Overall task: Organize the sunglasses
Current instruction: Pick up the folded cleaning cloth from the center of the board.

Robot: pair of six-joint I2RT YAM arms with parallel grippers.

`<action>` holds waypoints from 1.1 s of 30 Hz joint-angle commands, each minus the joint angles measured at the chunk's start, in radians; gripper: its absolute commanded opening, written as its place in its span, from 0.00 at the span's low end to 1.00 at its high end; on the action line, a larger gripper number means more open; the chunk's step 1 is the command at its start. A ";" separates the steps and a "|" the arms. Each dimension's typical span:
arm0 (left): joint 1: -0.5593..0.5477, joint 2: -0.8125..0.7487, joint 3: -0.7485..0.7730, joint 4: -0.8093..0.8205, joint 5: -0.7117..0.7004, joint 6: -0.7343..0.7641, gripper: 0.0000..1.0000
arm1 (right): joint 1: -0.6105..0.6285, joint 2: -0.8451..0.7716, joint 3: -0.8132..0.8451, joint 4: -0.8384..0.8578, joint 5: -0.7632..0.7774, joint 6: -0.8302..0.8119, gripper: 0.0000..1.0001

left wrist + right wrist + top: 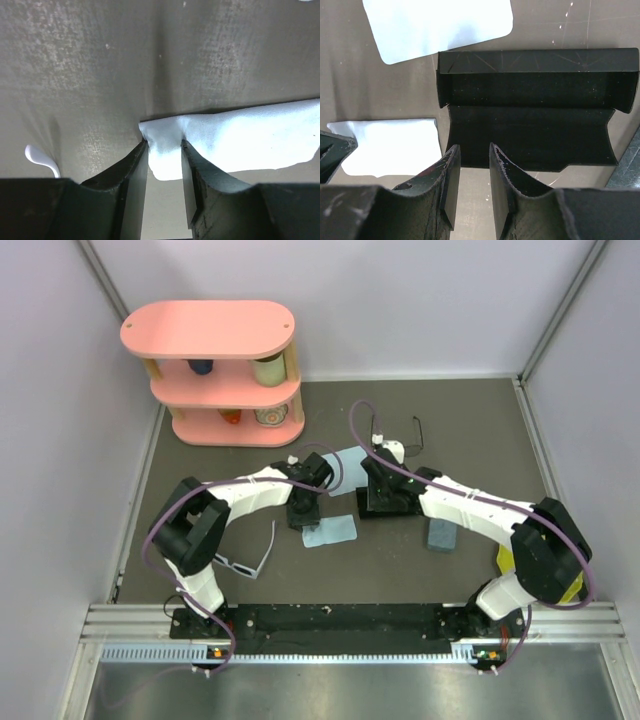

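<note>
Left end effector is part open over the end of a light blue square cloth lying on the dark table. Right end effector is only a little open with nothing between its fingers, sitting at the front flap of an open black oblong case. The thick white plastic sunglasses lie beside the left arm, and the thin dark wire-frame sunglasses sit just behind the case.
</note>
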 commanded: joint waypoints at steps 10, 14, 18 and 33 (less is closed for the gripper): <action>-0.005 -0.029 -0.035 -0.059 -0.088 -0.039 0.43 | -0.014 -0.026 0.007 0.015 0.000 0.001 0.30; -0.003 -0.027 -0.040 -0.054 -0.087 -0.044 0.33 | -0.014 -0.026 0.002 0.013 -0.002 0.001 0.30; -0.003 -0.067 -0.063 -0.007 -0.068 -0.044 0.39 | -0.014 -0.023 0.002 0.013 -0.005 0.001 0.30; -0.003 -0.173 -0.101 -0.008 -0.145 -0.088 0.45 | -0.014 -0.009 0.010 0.013 -0.014 -0.011 0.30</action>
